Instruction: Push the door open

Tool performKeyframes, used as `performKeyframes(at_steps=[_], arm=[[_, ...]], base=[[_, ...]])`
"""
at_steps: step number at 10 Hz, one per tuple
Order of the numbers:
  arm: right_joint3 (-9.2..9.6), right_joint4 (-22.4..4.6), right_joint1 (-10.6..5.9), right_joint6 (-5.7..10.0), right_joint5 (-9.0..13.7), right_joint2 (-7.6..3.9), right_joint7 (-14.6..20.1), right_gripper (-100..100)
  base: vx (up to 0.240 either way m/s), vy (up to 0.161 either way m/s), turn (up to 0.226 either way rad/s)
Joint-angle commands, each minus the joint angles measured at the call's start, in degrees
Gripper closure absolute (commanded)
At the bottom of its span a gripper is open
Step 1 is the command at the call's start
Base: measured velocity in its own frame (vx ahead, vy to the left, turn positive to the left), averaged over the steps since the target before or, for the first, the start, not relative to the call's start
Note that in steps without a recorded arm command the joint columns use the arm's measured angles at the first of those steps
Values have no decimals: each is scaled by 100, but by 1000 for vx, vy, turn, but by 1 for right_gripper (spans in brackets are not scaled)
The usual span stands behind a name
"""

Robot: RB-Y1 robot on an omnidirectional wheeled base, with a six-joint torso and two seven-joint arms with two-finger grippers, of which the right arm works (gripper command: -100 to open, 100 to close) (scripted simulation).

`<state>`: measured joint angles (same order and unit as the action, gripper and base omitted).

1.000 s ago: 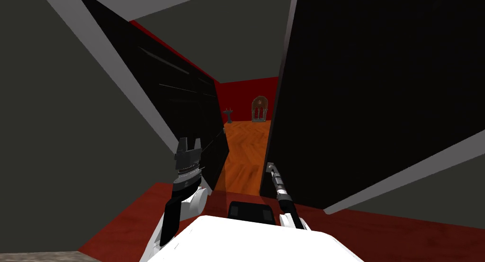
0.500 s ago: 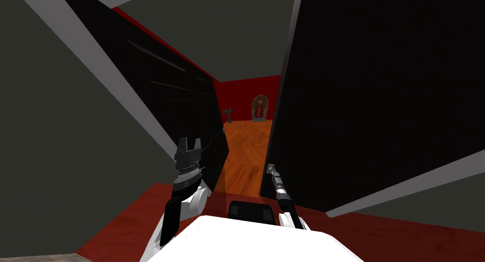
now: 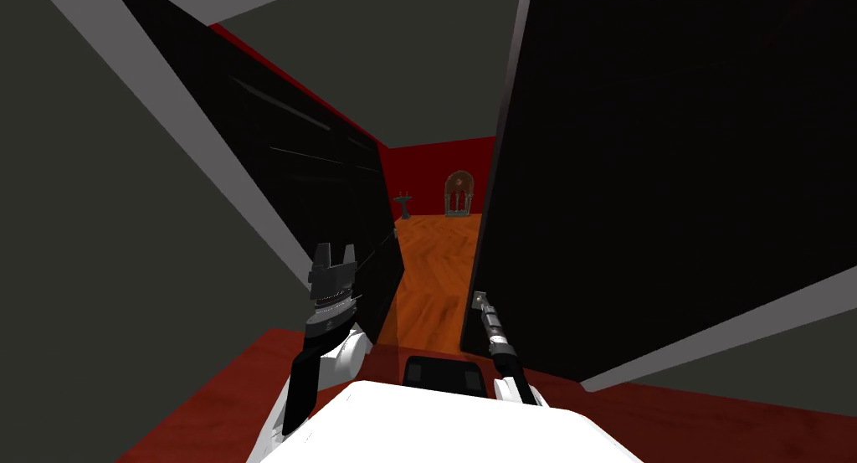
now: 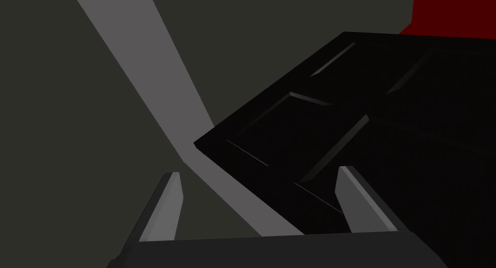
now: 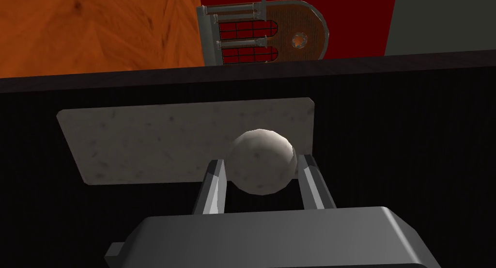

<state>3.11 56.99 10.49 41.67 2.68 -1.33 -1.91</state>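
The robot stands close in front of a tall black door [image 3: 653,165], which stands partly open. The right gripper [image 5: 260,162] is at the door's free edge. Its two thin fingers [image 5: 213,187] are closed on the round pale grey knob [image 5: 261,151], one on each side. Behind the knob, a flat speckled grey plate [image 5: 145,139] lies on the door's face. Across the gap from the door is a second black door with sunken panels [image 4: 339,110]. The left gripper [image 4: 257,172] hangs near that one, with its fingers wide apart and nothing between them. Past the door's edge there is an orange wood floor [image 3: 435,257]. Far beyond the door a brown arched cabinet [image 3: 459,192] stands against a red wall [image 3: 427,169]. The door looks big and stiff, so it is likely heavy and will only swing on its hinges, not bend. The knob looks smooth and round, so the fingers might slip off if they only pinch and tug. The knob side is a good place to hold, because it is far from the hinges and the door should turn most easily there. A slow, steady push straight into the door by the knob would likely work best.
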Motion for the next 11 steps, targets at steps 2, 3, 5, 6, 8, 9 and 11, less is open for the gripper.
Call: performKeyframes(at_steps=[2, 3, 5, 6, 8, 9, 11], arm=[[-134, 69, -8, 21, 53, -92, -33, 100], [-191, 60, -19, 22, 78, -119, -48, 100], [-318, 38, -44, 25, 133, -172, -83, 100], [-388, 26, -58, 26, 164, -195, -102, 100], [-541, -1, -88, 29, 230, -229, -143, 100], [-476, 127, 66, 38, 246, -202, -116, -100], [-490, 166, 112, 47, 274, -165, -119, -100]], base=[[173, 48, -40], [202, 29, -39], [215, 46, -54], [213, 37, -40], [191, 3, -133], [-33, 116, -147], [-192, 141, -34]])
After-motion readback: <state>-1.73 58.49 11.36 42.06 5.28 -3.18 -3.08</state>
